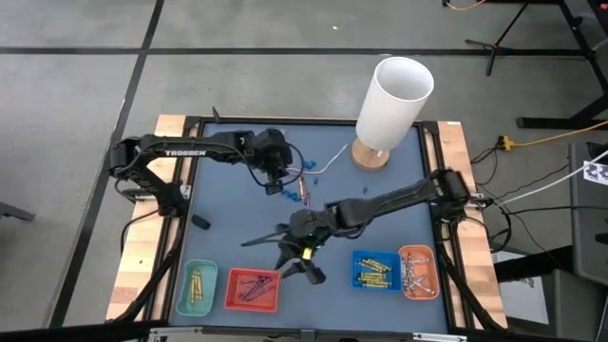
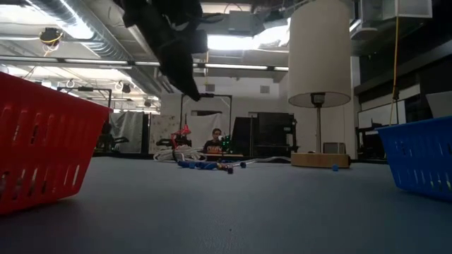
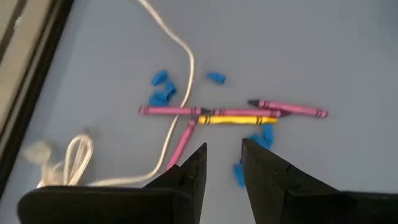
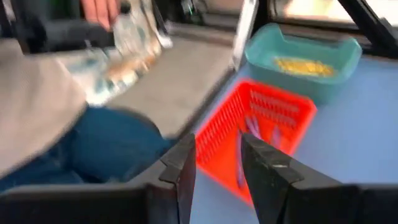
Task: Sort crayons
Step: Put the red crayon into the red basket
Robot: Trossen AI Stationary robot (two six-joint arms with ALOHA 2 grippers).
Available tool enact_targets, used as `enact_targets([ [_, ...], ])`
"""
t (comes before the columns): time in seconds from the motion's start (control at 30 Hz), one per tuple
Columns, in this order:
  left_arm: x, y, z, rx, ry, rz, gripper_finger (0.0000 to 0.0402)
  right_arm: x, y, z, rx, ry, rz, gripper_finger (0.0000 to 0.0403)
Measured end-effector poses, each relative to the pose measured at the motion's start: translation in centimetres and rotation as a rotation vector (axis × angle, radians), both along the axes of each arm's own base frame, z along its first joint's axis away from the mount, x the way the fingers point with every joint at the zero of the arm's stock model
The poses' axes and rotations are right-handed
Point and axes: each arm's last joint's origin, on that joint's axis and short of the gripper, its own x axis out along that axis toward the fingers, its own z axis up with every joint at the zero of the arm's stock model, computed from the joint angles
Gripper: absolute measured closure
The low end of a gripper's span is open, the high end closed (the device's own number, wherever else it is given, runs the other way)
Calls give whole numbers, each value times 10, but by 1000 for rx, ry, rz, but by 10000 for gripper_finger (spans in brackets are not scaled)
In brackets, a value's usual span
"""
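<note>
Your left gripper point(image 3: 222, 163) hovers just above the last loose crayons point(image 3: 233, 113) at about eleven o'clock of the table's centre, its jaws parted by a narrow gap and holding nothing. Four pink crayons and one yellow crayon point(image 3: 236, 119) lie in a tangle there, touching one another, with small blue bits point(image 3: 163, 87) scattered round them and a thin white cable point(image 3: 185, 62) crossing one pink stick.

Your right gripper point(image 4: 216, 163) hangs over the red basket point(image 4: 252, 118) at seven o'clock, fingers apart and empty; the teal bin point(image 1: 198, 288) sits at eight, the blue basket point(image 1: 376, 270) and orange bin point(image 1: 418, 272) at five, each already holding crayons.

Expect these sticks to be light, stiff and waxy: smooth enough to roll or slip, and brittle if squeezed hard. Take one across its paper-wrapped middle, jaws square to its length, with gentle pressure. The yellow one lies tight against a pink neighbour, so a free end may be the cleaner hold.
</note>
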Motion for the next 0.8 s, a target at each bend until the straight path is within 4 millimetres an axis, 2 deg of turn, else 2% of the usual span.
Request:
enact_targets([
  [0.13, 7, 15, -7, 3, -38, -39, 317, -28, -9, 29, -134, 40, -51, 276],
  [0.23, 13, 26, -19, 0, -32, -62, 317, -48, -17, 48, -210, 70, -86, 276],
  [0.43, 19, 45, -46, -10, 28, -53, 317, -82, -30, 63, -356, 207, -140, 276],
  [0.57, 20, 51, -59, -27, 63, -38, 317, -98, -40, 59, -408, 274, -173, 276],
  [0.8, 24, 53, -80, -55, 121, -40, 317, -123, -72, 35, -388, 385, -276, 276],
])
